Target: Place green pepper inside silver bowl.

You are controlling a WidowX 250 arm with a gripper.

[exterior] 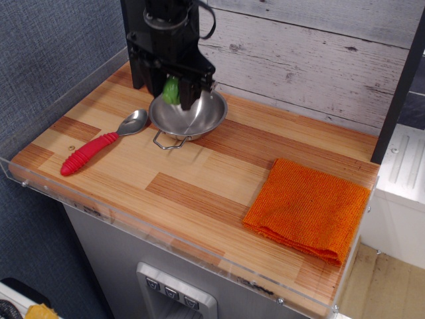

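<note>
My black gripper (174, 94) is shut on the green pepper (172, 91), a small green toy held between the fingers. It hangs just over the far left part of the silver bowl (199, 118), low near the rim. The bowl is shiny and round with a wire loop handle at its front. It stands at the back left of the wooden table (199, 179). The gripper hides part of the bowl's far rim.
A silver spoon with a red ribbed handle (99, 145) lies left of the bowl. A folded orange cloth (307, 208) lies at the front right. A dark post (136, 40) stands behind the gripper, and a white plank wall lies behind the table.
</note>
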